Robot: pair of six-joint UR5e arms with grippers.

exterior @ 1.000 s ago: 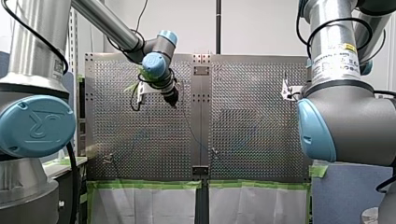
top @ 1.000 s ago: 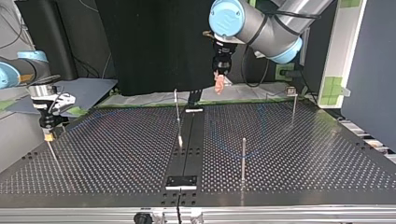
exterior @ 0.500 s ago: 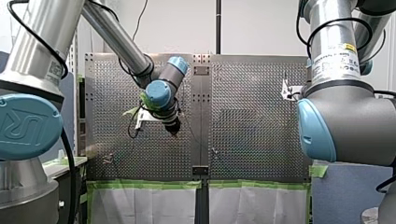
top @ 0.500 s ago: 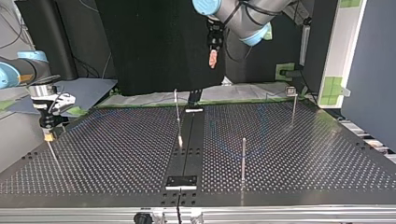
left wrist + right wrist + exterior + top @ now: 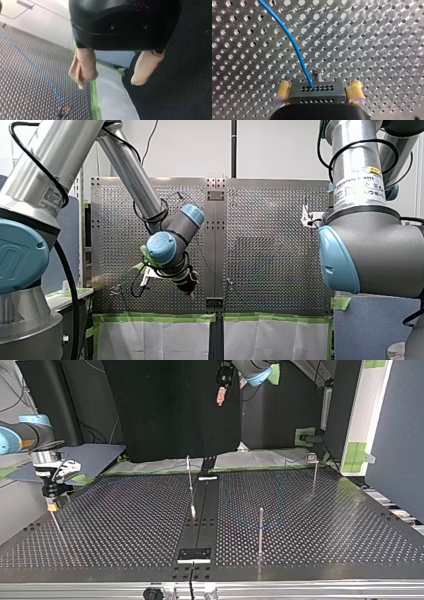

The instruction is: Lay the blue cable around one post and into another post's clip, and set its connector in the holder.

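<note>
wall [image 5: 280,150]: plain white | black panel [image 5: 170,410]: upright beyond the worktop [image 5: 350,530] | green tape [image 5: 270,318]: along one worktop edge | white sheet [image 5: 275,340]: hanging beneath tape

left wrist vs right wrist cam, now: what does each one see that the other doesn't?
Left wrist only: my left gripper, black body, beige pads apart with nothing between them, and a strip of green tape along the table's edge.
Right wrist only: my right gripper, its padded fingers against the sides of a dark grey perforated block, where the thin blue cable ends.
Both: that cable and the silver perforated metal table.
</note>
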